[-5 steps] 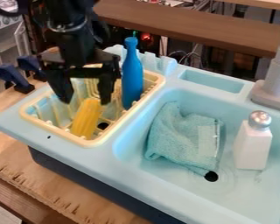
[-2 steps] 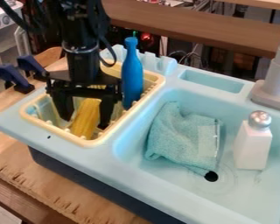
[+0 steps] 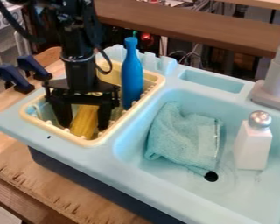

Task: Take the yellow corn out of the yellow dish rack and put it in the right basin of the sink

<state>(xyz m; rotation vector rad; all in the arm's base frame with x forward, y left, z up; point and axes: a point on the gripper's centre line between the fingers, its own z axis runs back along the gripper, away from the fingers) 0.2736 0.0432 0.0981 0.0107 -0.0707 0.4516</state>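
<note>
Single slanting view down onto the toy sink [image 3: 201,203] from nearby.

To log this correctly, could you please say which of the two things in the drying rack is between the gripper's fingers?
The yellow object, between the open fingers of the gripper; the blue bottle stands upright outside them.
</note>
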